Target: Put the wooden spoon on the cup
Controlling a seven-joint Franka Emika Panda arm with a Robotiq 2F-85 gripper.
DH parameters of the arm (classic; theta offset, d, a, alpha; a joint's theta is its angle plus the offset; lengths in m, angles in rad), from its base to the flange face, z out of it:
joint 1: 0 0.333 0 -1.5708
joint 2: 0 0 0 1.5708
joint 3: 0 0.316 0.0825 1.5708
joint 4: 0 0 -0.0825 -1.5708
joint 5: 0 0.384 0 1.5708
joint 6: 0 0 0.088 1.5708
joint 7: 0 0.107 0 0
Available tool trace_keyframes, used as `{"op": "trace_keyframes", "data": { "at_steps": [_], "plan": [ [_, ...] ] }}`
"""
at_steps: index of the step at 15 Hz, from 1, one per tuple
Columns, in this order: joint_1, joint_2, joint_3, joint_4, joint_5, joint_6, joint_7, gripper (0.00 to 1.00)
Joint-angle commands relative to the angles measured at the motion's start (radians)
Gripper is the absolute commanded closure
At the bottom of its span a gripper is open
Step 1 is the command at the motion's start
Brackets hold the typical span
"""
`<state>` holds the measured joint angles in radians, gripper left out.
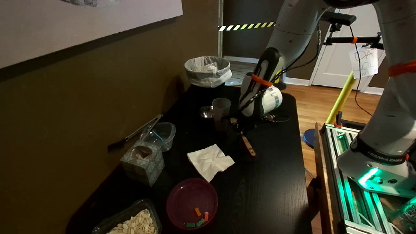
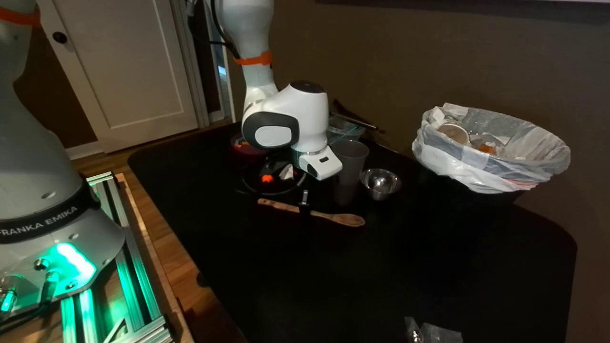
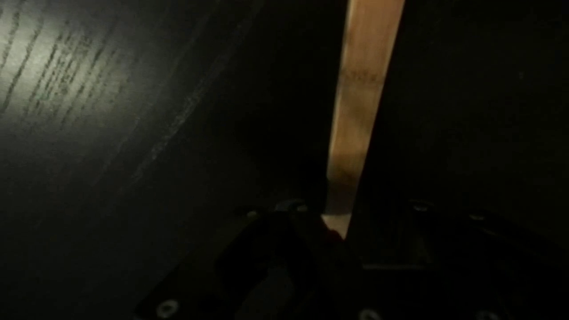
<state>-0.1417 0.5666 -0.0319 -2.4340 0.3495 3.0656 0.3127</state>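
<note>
The wooden spoon [image 2: 336, 217] shows its handle [image 1: 247, 144] and oval head in an exterior view. My gripper [image 2: 304, 202] is closing its dark fingers around the handle; it also shows in the wrist view [image 3: 344, 238]. There the handle [image 3: 360, 102] runs up from between the fingertips. I cannot tell whether the spoon is lifted off the table. The cup [image 2: 350, 164] is grey, cloudy and upright, close beside the spoon's head; it also shows in an exterior view [image 1: 221, 112]. A small shiny metal bowl [image 2: 380, 183] stands right beside the cup.
A lined trash bin [image 2: 491, 157] stands by the wall. A white napkin [image 1: 209, 159], a purple bowl [image 1: 185, 196] with several small pieces, a tissue box [image 1: 143, 165], a clear container [image 1: 165, 136] and a tray of seeds [image 1: 138, 224] lie along the table.
</note>
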Motion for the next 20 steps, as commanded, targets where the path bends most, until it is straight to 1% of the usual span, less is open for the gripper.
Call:
{"op": "trace_keyframes", "data": {
  "at_steps": [1,2,3,5,10,13,15,18,19,20],
  "plan": [
    [-0.003,0.015,0.004,0.016,0.013,-0.004,0.013,0.97],
    [-0.002,0.006,0.004,0.011,0.014,-0.001,0.014,0.98],
    [0.003,-0.003,0.000,0.005,0.014,0.002,0.016,0.95],
    [0.007,-0.026,-0.007,-0.015,0.011,-0.003,0.015,0.95],
    [0.030,-0.077,-0.052,-0.045,0.023,-0.018,0.059,0.95],
    [0.063,-0.131,-0.097,-0.081,0.029,-0.028,0.097,0.95],
    [0.111,-0.160,-0.146,-0.107,0.018,-0.031,0.130,0.95],
    [0.236,-0.210,-0.271,-0.153,-0.015,-0.046,0.199,0.95],
    [0.296,-0.221,-0.331,-0.168,-0.030,-0.056,0.227,0.95],
    [0.340,-0.233,-0.379,-0.177,-0.047,-0.074,0.242,0.95]
  ]
}}
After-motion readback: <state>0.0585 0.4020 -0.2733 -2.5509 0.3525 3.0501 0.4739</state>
